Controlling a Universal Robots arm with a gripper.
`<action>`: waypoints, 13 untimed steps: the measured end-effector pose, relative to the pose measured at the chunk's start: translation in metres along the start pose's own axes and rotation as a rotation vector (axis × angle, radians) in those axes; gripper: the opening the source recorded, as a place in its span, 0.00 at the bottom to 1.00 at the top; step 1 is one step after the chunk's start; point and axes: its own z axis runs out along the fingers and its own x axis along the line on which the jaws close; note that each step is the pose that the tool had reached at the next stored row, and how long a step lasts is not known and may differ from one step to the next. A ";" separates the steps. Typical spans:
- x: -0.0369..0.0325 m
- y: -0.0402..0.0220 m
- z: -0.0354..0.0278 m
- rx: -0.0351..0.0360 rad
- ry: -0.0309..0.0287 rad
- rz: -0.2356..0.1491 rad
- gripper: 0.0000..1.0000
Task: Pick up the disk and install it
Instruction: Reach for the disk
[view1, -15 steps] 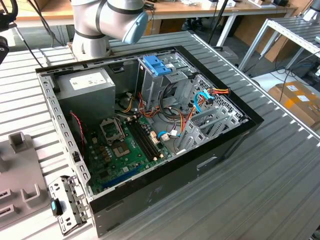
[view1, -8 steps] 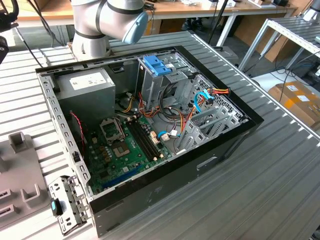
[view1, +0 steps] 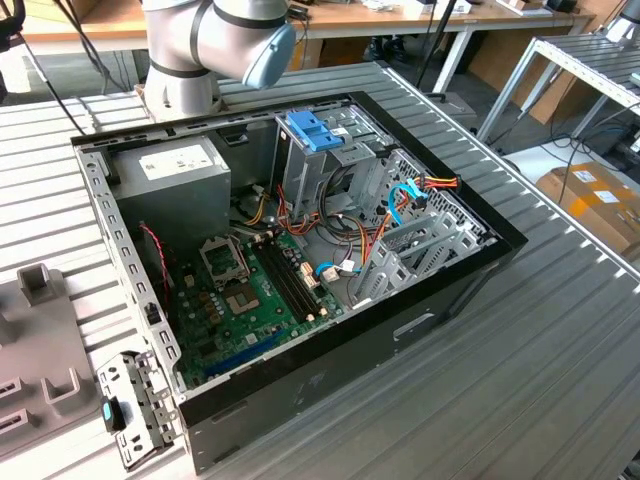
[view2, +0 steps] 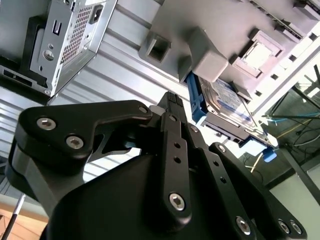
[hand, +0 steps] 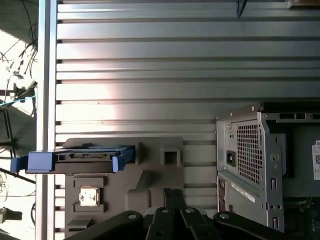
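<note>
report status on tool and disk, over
tool shut, empty. disk on edge in grey fixture, not gripped. nothing seen between them.

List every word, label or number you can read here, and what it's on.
Nothing is readable.
White label on grey metal power supply box: too small.
Sticker on grey-metal disk in light-blue carrier: blurred.
Labels on brown cardboard box: too small.
White sticker on rear of grey computer case: cut off.
</note>
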 end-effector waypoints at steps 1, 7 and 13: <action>0.0010 0.0016 0.0002 0.0002 0.0001 0.000 0.11; 0.0177 0.0114 0.0019 0.0024 0.0000 -0.001 0.11; 0.0526 0.0236 0.0050 0.0069 -0.0001 -0.002 0.11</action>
